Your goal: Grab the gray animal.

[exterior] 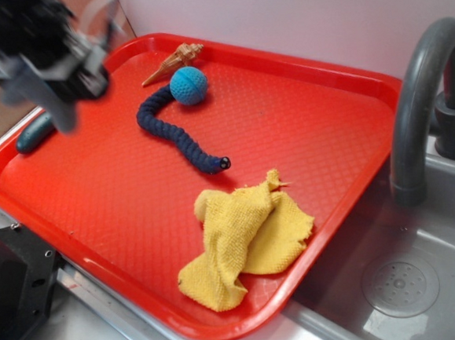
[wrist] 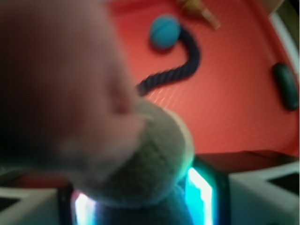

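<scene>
Your red tray (exterior: 311, 234) sits on the bench beside a sink (exterior: 425, 280). Nearest lies a yellow cloth (exterior: 245, 239), then the rope snake (exterior: 179, 134) and blue ball (exterior: 188, 85). At the far left corner, your jaws hold the gray animal (wrist: 154, 164), raised above the tray.

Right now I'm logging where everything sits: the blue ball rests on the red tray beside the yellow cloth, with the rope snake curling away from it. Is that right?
Not quite. The blue ball is near the tray's far edge, beside the cone shell and touching the rope snake. The yellow cloth lies apart from it, at the near end of the red tray. The exterior view shows this.
</scene>
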